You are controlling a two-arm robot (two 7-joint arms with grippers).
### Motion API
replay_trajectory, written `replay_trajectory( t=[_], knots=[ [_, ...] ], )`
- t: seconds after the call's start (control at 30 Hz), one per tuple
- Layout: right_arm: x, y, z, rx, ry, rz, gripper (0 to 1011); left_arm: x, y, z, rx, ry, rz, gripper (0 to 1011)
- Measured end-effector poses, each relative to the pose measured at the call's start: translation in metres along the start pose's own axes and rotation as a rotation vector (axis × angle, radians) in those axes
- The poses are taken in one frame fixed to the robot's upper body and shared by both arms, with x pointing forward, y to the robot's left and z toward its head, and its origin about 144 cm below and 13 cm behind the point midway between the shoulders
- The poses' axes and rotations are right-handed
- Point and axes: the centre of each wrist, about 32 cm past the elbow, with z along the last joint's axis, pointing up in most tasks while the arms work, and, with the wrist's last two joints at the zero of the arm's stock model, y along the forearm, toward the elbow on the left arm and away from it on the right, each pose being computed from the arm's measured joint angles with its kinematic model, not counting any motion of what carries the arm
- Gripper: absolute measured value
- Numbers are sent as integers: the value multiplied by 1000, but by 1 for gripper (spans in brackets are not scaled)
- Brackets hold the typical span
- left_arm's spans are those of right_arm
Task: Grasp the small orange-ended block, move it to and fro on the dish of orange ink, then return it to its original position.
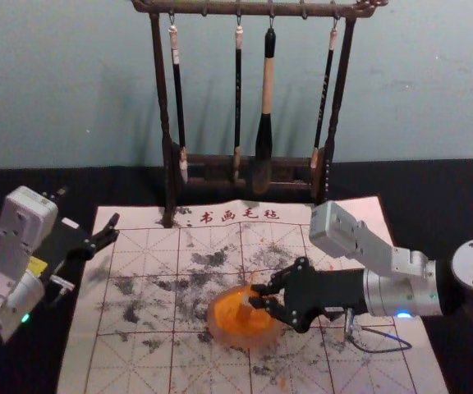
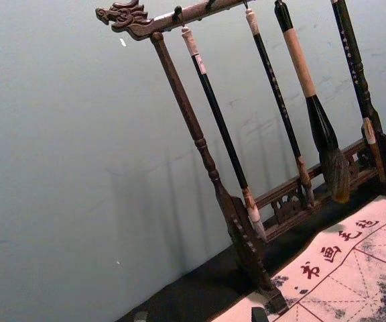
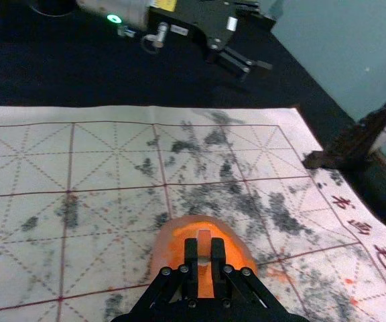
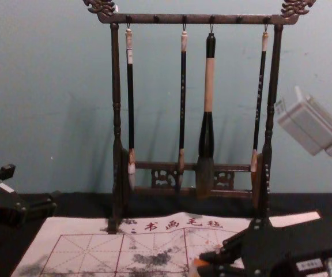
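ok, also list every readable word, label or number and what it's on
"书画毛毡": dark red characters on the cream gridded mat.
Too small to read: lettering on the thin black hanging brushes second and fourth from the left.
Too small or blurred: white labels on the black left gripper and black right gripper.
Yellow label on the left arm: no legible text.

Dark wooden rack (image 4: pixel 200 19) stands upright at the far edge of gridded, stained mat (image 1: pixel 109 357); four brushes (image 4: pixel 207 135) hang from it, one thicker; pale wall (image 1: pixel 72 82) behind
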Motion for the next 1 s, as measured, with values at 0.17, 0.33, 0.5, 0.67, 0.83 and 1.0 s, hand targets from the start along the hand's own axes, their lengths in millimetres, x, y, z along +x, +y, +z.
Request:
replay_trajectory(
  t=[0.17,0.33,0.5,0.67,0.83,1.0],
  knots=[
    [5,-2,-2,-4,6,-24,81,0,0,0,0,0,0,1001],
    [7,-4,-3,-8,8,-34,81,0,0,0,0,0,0,1001],
    [5,-9,-5,-9,13,-36,81,0,0,0,0,0,0,1001],
    [2,-12,-5,3,15,-23,81,0,0,0,0,0,0,1001],
    [-1,-12,-3,19,14,-11,81,0,0,0,0,0,0,1002],
    [-3,-12,0,32,12,-10,81,0,0,0,0,0,0,1001]
  ],
)
